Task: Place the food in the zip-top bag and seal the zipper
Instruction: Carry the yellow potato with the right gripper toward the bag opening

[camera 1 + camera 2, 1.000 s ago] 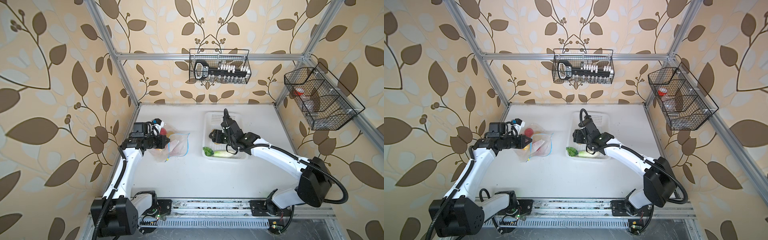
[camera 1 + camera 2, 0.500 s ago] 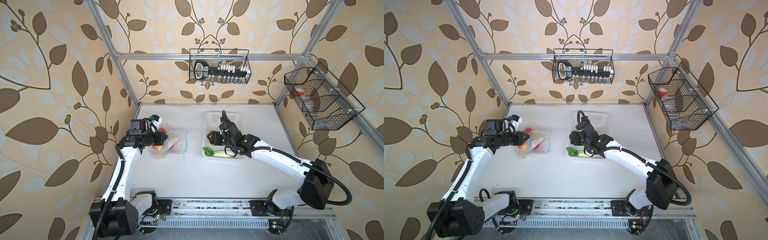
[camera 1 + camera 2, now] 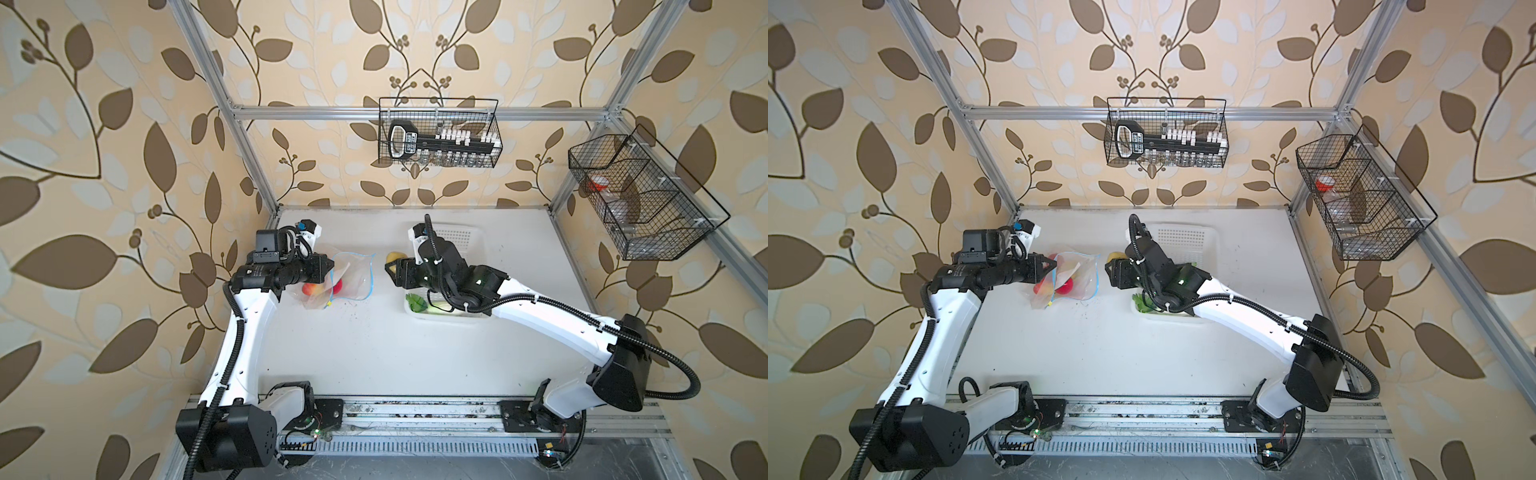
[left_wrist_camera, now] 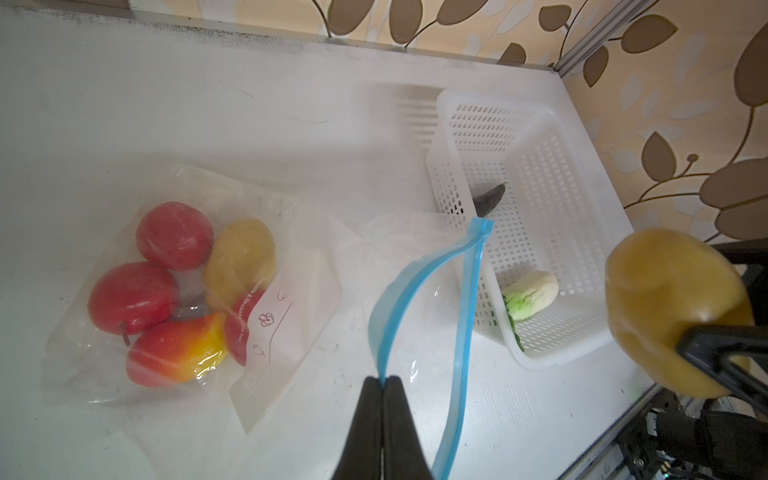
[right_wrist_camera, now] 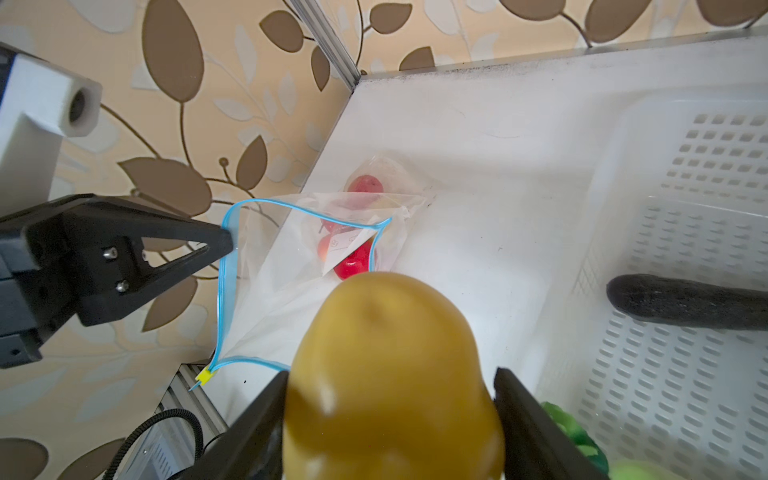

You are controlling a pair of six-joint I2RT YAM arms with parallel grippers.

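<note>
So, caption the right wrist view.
Right gripper, jaws on a yellow-brown toy potato, faces the clear zip-top bag the left gripper holds open.

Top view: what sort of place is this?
Probably a lab test cell: aluminium frame holding leaf wallpaper, left arm and right arm bolted to a base rail, wall-hung wire basket.

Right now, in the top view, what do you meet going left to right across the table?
In a top view: left gripper → bag → potato → basket.
</note>
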